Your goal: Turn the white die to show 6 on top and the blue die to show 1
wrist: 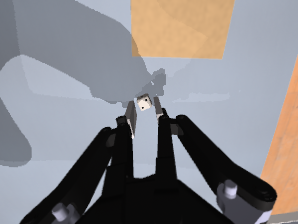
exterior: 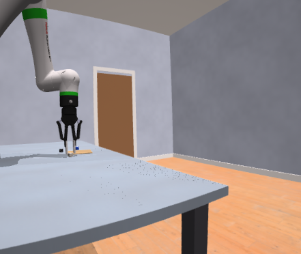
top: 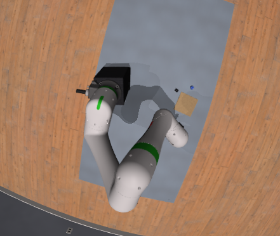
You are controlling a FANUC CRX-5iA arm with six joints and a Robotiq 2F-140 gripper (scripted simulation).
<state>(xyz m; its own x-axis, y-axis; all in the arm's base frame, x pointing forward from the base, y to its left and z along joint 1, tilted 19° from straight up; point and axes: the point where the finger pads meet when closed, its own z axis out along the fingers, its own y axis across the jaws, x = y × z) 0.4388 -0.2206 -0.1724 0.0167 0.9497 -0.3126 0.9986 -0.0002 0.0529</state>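
The white die (wrist: 144,103) lies on the grey table just off the near edge of the tan mat (wrist: 182,27). My gripper (wrist: 144,106) is down at table level, with one fingertip on each side of the white die. The fingers stand partly apart, with small gaps to the die. In the side view the gripper (exterior: 70,153) points straight down at the mat's (exterior: 81,151) near end. The blue die (top: 192,87) and the black die (top: 176,90) lie on the table beyond the mat (top: 186,103), both off it. The arm hides the white die in the overhead view.
The robot's black base (top: 113,83) stands on the table well left of the mat. The table's right edge (wrist: 280,115) runs close to the mat. A door (exterior: 115,113) is in the far wall.
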